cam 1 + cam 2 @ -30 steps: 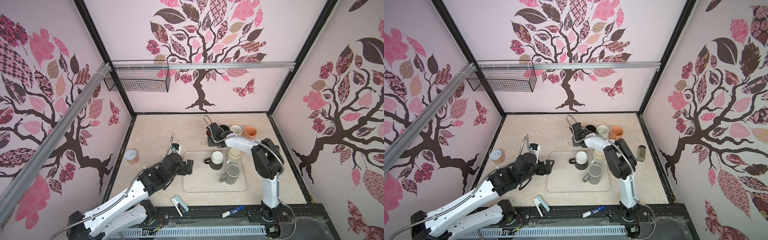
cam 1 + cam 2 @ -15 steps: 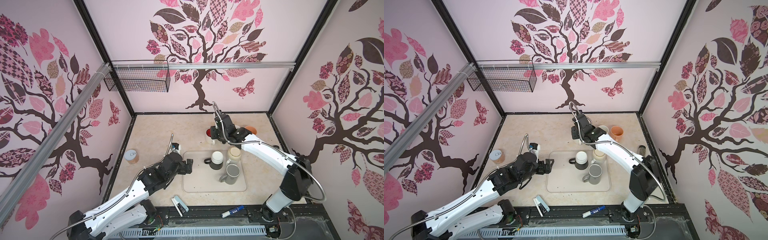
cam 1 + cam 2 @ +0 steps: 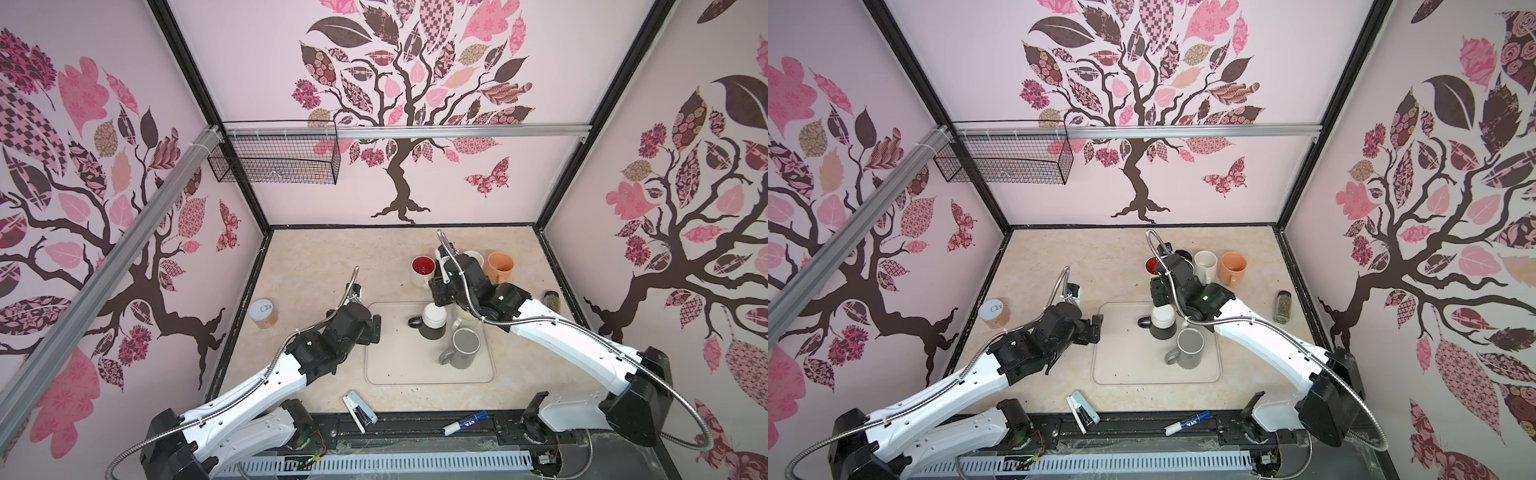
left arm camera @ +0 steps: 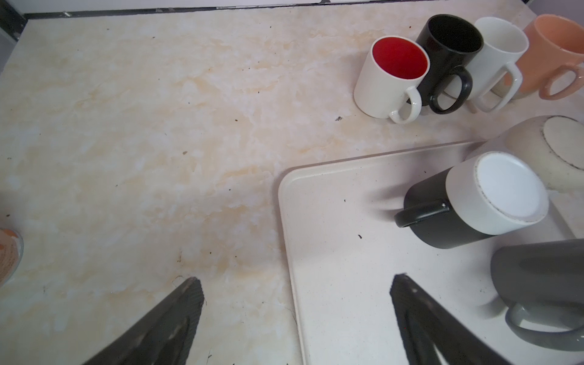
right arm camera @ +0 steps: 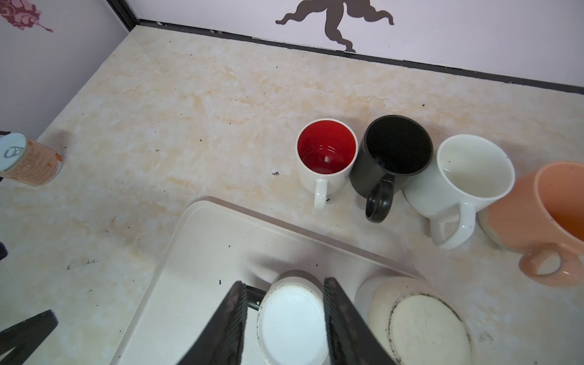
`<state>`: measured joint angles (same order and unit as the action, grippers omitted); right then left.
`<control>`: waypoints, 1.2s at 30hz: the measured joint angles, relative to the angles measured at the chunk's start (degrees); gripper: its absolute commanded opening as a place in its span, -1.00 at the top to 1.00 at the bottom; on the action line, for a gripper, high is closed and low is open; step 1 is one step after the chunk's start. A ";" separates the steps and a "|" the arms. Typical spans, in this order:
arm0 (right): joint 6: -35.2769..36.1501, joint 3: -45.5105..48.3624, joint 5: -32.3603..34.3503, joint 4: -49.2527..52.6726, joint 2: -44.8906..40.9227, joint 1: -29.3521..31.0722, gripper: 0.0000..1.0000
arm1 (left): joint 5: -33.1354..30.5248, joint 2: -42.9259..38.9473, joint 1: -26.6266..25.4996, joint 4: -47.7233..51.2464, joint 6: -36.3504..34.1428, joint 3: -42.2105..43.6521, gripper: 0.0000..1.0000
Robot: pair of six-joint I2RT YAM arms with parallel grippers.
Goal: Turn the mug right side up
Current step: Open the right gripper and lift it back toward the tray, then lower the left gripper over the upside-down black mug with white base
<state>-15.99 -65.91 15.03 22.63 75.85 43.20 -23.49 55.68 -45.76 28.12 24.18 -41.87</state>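
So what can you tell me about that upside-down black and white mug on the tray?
The two-tone ceramic-looking mug stands upside down, rim on the cream plastic tray: white base band uppermost, black body below, black loop handle at its side. The right gripper hovers over its base, jaws apart on either side; contact is unclear.
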 measured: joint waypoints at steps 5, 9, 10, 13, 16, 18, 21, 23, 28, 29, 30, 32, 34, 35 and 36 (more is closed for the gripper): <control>0.28 1.16 0.87 -0.31 -1.77 0.00 0.09 | 4.13 3.76 1.53 -5.18 -4.96 -0.02 -0.80; 1.29 4.07 1.75 -0.72 -3.30 0.00 0.07 | 7.65 9.29 1.68 -9.94 -9.81 -0.13 -0.74; 1.49 4.68 1.97 -0.76 -3.91 0.00 0.07 | 8.70 10.64 1.86 -11.02 -10.99 -0.24 -0.72; 2.08 5.77 2.54 -1.27 -6.16 0.00 0.06 | 13.38 14.05 2.62 -14.19 -14.93 -0.50 -0.70; 2.38 6.12 3.06 -2.03 -7.96 0.00 0.06 | 19.04 16.57 2.95 -16.41 -19.15 -1.14 -0.58; 2.56 6.38 3.32 -2.62 -8.41 0.00 0.07 | 24.52 18.01 3.04 -17.55 -22.75 -1.53 -0.44; 2.54 7.10 3.17 -3.28 -8.44 0.00 0.08 | 32.57 19.87 3.02 -18.99 -26.99 -1.62 -0.44; 2.54 7.67 2.91 -3.39 -8.44 0.00 0.08 | 36.09 21.09 2.99 -19.34 -28.83 -1.64 -0.45; 2.51 7.93 2.10 -3.87 -8.44 0.00 0.09 | 39.89 24.96 2.99 -19.50 -31.76 -2.86 -0.50; 2.51 7.93 2.01 -4.00 -8.44 0.00 0.09 | 40.30 25.75 2.99 -19.52 -32.13 -3.26 -0.50; 2.51 7.93 1.81 -4.07 -8.44 0.00 0.09 | 40.68 26.64 3.02 -19.52 -32.61 -3.78 -0.51; 2.51 7.93 1.66 -4.07 -8.44 0.00 0.09 | 41.20 28.50 3.02 -19.52 -33.46 -4.98 -0.51; 2.51 7.93 1.62 -4.07 -8.48 0.00 0.09 | 41.81 30.23 3.04 -19.61 -34.38 -6.12 -0.51; 2.51 7.93 1.60 -4.07 -8.52 0.00 0.09 | 42.07 30.80 3.15 -19.82 -34.75 -6.47 -0.51; 2.51 7.93 1.46 -4.09 -8.61 0.00 0.09 | 42.53 31.54 3.28 -20.11 -35.01 -6.88 -0.51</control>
<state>-13.47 -57.98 16.49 18.55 67.24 43.20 19.05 87.22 -42.48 8.01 -10.83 -48.75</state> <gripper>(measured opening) 0.458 0.756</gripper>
